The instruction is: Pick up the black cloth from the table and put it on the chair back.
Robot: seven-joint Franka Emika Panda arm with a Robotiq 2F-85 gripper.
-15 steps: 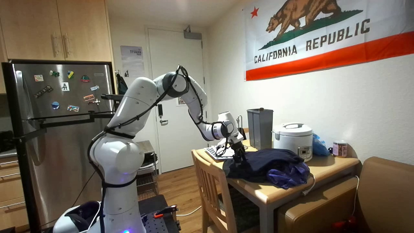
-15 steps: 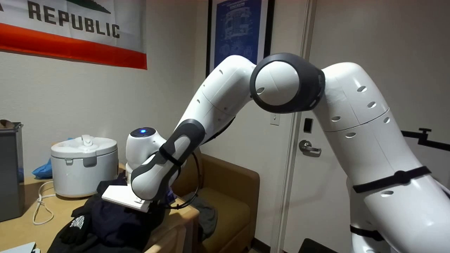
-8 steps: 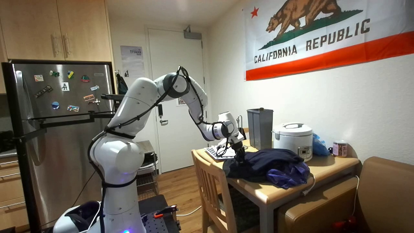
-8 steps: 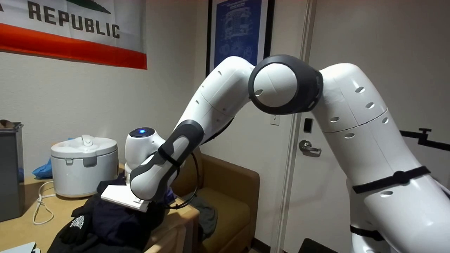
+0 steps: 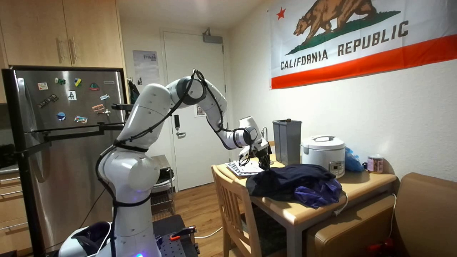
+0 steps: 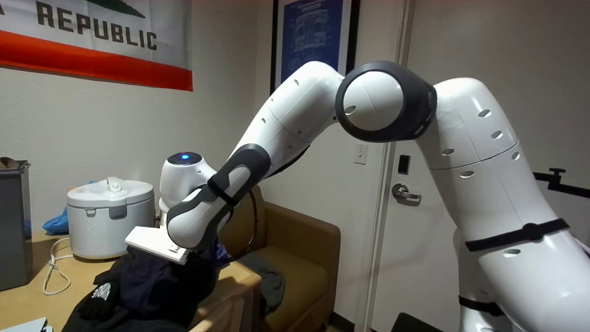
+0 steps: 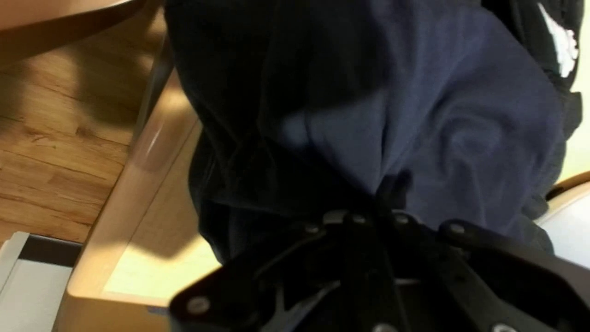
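Note:
The black cloth, with dark navy folds, lies heaped on the wooden table in both exterior views: black cloth, black cloth. At its near-chair side my gripper points down, its fingertips at the top of the heap. In the wrist view the gripper is shut, and creases of the cloth run together into the fingertips, so a pinch of it is held; the tips themselves are dark and partly hidden. Beside the table stands the chair, its slatted chair back bare.
A purple cloth bunches at the heap's front. Behind stand a white rice cooker and a grey bin. A black glove with white print rests by the cloth. A brown bench seat borders the table.
The jaws have closed in the cloth. Over the last half second the gripper has risen a little, with the arm lifting at the elbow; the heap otherwise stays in place.

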